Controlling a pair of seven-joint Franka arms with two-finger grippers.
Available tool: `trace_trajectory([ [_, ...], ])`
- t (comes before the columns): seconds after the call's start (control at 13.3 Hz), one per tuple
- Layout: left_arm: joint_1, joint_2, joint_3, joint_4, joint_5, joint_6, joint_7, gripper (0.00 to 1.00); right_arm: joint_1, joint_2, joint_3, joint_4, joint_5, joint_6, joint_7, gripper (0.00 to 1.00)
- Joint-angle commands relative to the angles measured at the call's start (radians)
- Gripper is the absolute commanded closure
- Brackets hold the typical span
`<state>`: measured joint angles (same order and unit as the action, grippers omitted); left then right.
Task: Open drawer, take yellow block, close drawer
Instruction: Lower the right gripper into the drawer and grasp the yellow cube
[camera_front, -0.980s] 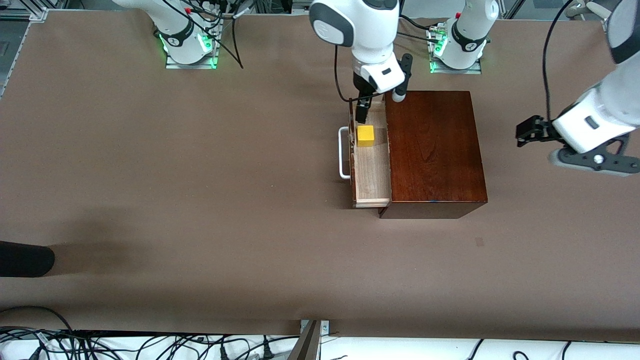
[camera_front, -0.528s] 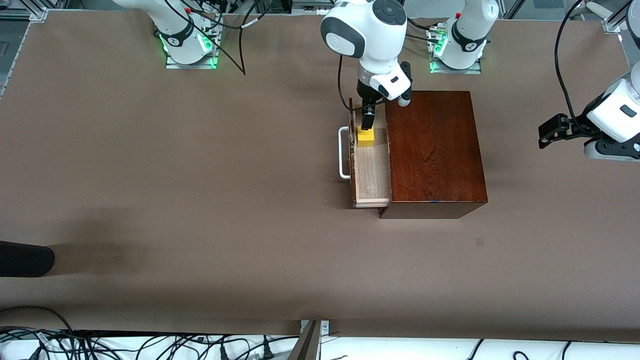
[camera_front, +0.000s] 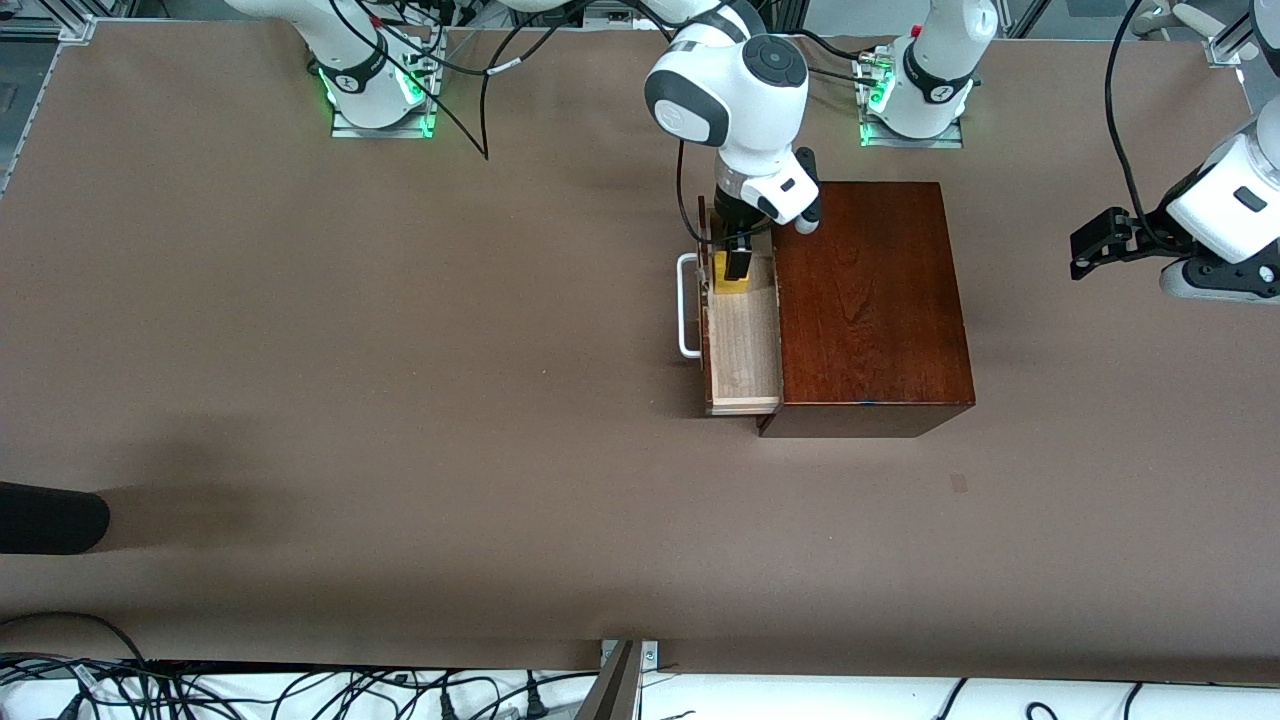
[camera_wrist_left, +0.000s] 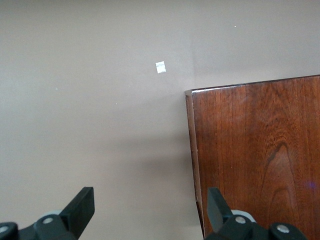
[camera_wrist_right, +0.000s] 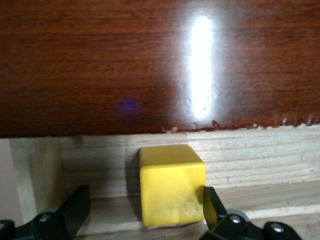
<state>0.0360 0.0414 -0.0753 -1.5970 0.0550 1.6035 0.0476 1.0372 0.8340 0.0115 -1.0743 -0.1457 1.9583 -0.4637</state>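
Take the wooden box (camera_front: 868, 300) as your landmark: its drawer (camera_front: 742, 340) is pulled out toward the right arm's end of the tabletop (camera_front: 400, 400), white handle (camera_front: 686, 305) leading. The yellow block (camera_front: 729, 284) sits on the drawer's pale floor at the end farther from the front camera. Your right gripper (camera_front: 737, 262) is down in the drawer over that block. In the right wrist view the fingers (camera_wrist_right: 75, 207) are apart around the yellow block (camera_wrist_right: 172, 191): one touches its side, the other stands clear of it. Your left gripper (camera_front: 1092, 243) waits in the air off the box, toward the left arm's end of the tabletop, with its fingers (camera_wrist_left: 82, 207) spread wide; its wrist view looks down on a corner of the box's top (camera_wrist_left: 255, 150).
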Motion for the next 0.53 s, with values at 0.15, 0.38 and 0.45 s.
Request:
trace_trajectory([
  [0.15,-0.008,-0.012,0.005,0.0,-0.026,-0.014,0.017,0.0,-0.003,0.026,0.001,0.037,-0.012,0.004,-0.021,0.0],
  [0.38,-0.011,-0.009,0.005,0.009,-0.026,-0.013,0.017,0.0,-0.009,0.046,-0.001,0.037,-0.012,0.027,-0.03,0.0],
  [0.45,-0.011,-0.009,0.005,0.009,-0.026,-0.013,0.017,0.0,-0.009,0.05,-0.002,0.037,-0.012,0.034,-0.03,0.0],
])
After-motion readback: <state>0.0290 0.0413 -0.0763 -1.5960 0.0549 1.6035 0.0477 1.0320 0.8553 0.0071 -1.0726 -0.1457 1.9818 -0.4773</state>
